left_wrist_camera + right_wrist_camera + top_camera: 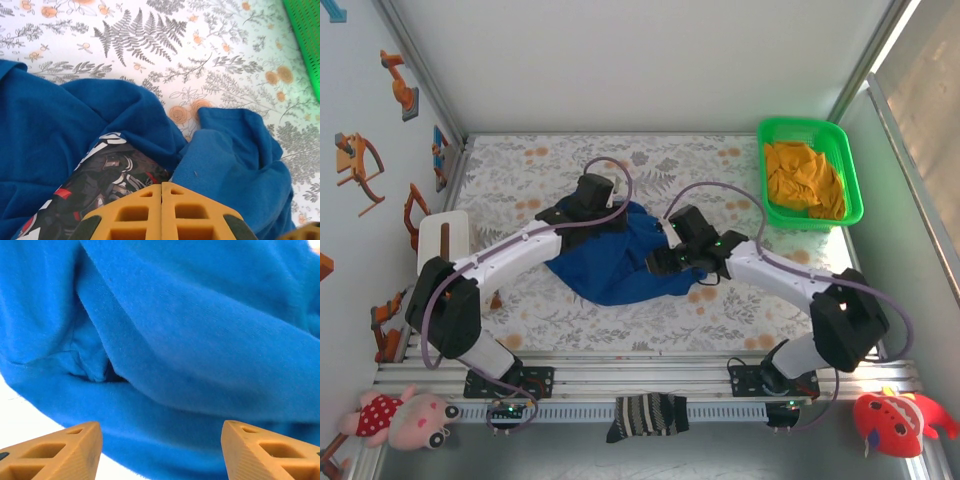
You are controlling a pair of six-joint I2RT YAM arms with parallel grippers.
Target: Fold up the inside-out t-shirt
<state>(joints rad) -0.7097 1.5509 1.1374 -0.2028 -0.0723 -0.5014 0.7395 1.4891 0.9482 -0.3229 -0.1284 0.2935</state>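
left gripper (161,202) jaws pressed together, right gripper (161,447) jaws spread at bunched t-shirt (610,265), so closing here risks grabbing several layers and skewing the fold.

The t-shirt (610,262) is soft, matt, wrinkly blue cloth, its printed patch (105,175) smoother, while the green basket (802,124) is glossy plastic holding matt orange-yellow cloth (802,175)

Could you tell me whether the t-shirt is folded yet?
Not folded: the t-shirt lies in a bunched, wrinkled heap.
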